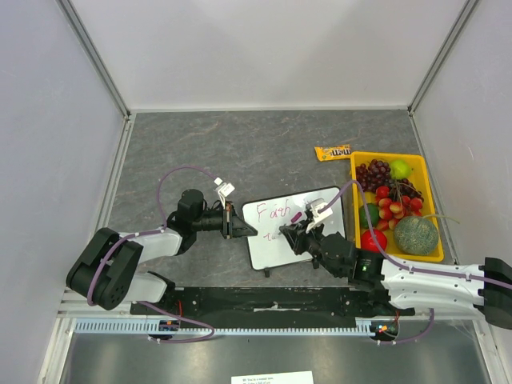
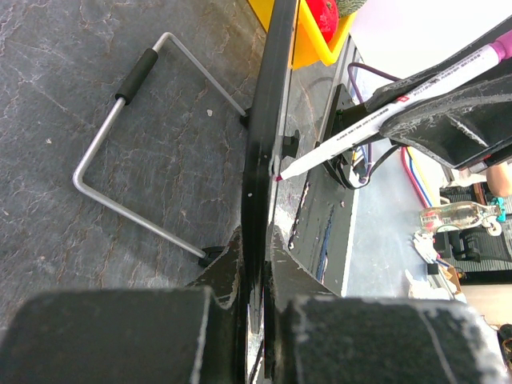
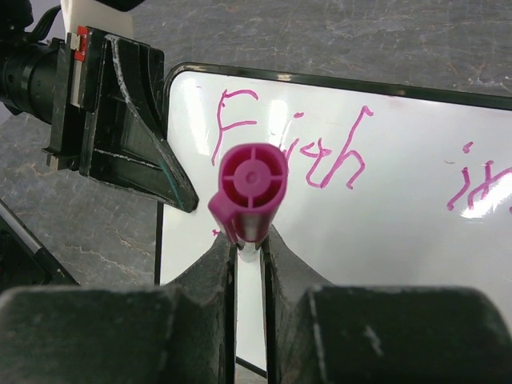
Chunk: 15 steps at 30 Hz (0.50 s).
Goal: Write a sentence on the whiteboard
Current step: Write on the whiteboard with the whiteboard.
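Right gripper (image 3: 248, 250) pinches pink marker (image 3: 250, 182) — whiteboard (image 3: 400, 264) sentence (image 3: 320, 160) begins "Faith".

Whiteboard (image 1: 270, 240) centre; fruit bin (image 1: 380, 156) right; candy pack (image 1: 333, 152) left of bin.

Left hand (image 1: 246, 230) and right hand (image 1: 294, 234) face inward, both clamped.

Side by side at the table's edge, the left arm (image 1: 120, 258) and right arm (image 1: 436, 280) wear glossy white shells over black joints and motor housings. A purple cable (image 1: 186, 168) loops along the left arm; another purple cable (image 1: 347, 186) arcs over the right. The left gripper (image 1: 250, 231) and right gripper (image 1: 291, 235) are matt black with wedge-shaped fingers, scuffed grey, each topped by a white wrist mount (image 1: 225, 190).
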Each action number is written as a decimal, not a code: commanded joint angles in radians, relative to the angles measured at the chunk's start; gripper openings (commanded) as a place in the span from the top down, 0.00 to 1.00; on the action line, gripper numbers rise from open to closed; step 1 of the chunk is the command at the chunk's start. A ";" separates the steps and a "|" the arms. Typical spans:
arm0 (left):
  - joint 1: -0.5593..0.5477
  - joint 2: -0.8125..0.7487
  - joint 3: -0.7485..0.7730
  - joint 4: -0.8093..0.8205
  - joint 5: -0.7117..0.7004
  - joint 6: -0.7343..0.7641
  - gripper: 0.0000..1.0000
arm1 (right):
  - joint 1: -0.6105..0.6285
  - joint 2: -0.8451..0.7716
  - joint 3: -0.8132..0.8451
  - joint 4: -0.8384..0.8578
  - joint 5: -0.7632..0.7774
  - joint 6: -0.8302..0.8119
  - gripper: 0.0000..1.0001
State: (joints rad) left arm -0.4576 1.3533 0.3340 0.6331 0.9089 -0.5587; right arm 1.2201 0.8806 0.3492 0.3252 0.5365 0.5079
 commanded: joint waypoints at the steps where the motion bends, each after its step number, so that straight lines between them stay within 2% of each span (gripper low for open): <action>1: -0.010 0.030 -0.010 -0.115 -0.065 0.112 0.98 | 0.001 -0.031 -0.004 -0.018 0.068 0.006 1.00; 15: -0.012 0.029 -0.010 -0.113 -0.067 0.111 0.98 | -0.001 0.023 0.054 0.061 0.073 -0.039 1.00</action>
State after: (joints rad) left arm -0.4576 1.3537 0.3340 0.6327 0.9089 -0.5583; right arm 1.2201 0.8757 0.3531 0.3328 0.5854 0.4923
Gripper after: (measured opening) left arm 0.065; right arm 0.178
